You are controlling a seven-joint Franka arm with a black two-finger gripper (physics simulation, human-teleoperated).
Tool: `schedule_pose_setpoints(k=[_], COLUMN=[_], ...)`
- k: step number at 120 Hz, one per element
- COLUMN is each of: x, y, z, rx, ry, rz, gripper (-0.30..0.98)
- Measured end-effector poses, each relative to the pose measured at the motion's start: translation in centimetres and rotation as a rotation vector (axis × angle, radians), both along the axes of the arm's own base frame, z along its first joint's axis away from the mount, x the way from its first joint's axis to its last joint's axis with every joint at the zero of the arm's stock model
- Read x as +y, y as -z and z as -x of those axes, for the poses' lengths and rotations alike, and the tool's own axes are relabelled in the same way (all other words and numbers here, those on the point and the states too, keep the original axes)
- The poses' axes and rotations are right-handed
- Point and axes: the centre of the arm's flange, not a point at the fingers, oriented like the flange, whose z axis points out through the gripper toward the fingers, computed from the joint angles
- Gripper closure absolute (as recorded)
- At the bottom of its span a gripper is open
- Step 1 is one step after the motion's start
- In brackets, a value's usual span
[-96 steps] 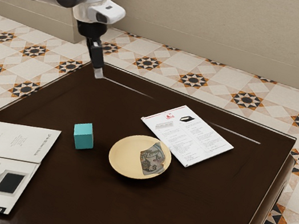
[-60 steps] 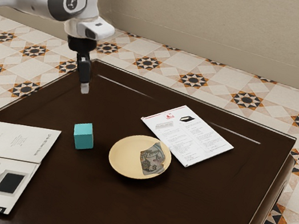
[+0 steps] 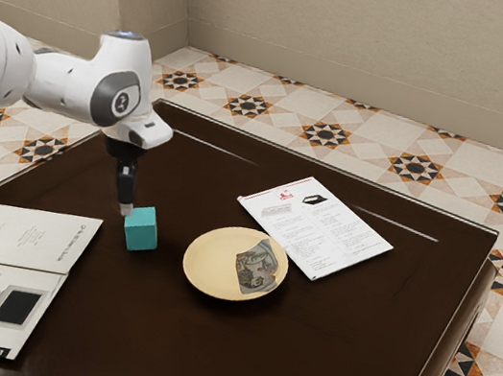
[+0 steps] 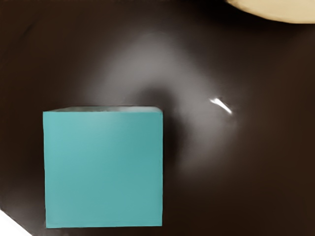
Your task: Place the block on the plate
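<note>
In the exterior view my gripper [image 3: 125, 209] points down at the upper left edge of the teal block [image 3: 141, 230]; whether they touch is unclear. The block rests on the dark table [image 3: 280, 359]. The yellowish plate [image 3: 210, 261], with a dark picture on its surface, lies a short way to the block's right in the exterior view, apart from it. In the wrist view the block [image 4: 103, 169] appears large, under the hand, and part of the plate's rim [image 4: 280, 11] can be seen.
A printed sheet [image 3: 315, 226] lies beyond the plate, toward the exterior view's right. An open booklet [image 3: 18, 239] lies at the exterior view's left; a white corner [image 4: 12, 227] is visible in the wrist view.
My hand has come down a long way from high over the table's far corner to the block. Block and plate have stayed where they were.
</note>
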Motion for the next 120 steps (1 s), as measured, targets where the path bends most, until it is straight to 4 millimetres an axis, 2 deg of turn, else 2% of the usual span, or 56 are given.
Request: schedule_pose_setpoints(k=[12, 25, 61, 72, 78, 85, 100, 106, 120], x=[-0.4, -0.3, -0.1, 0.0, 0.1, 0.1, -0.1, -0.1, -1.1], y=[0.8, 2.8, 8.6, 9.5, 9.7, 9.9, 9.4, 8.1, 4.1], z=[-1.2, -1.8, -2.4, -2.5, -2.5, -2.5, -2.7, -2.9, -3.0], rx=[-0.03, -0.029, -0.017, -0.014, -0.015, -0.016, -0.03, -0.048, -0.093], ry=[0.028, 0.048, 0.079, 0.086, 0.09, 0.094, 0.111, 0.117, 0.138], rz=[0.001, 0.0, 0.002, 0.002, 0.002, 0.002, -0.005, -0.004, 0.004], gripper=[0.0, 0.0, 0.0, 0.0, 0.08, 0.21, 0.25, 0.29, 0.3])
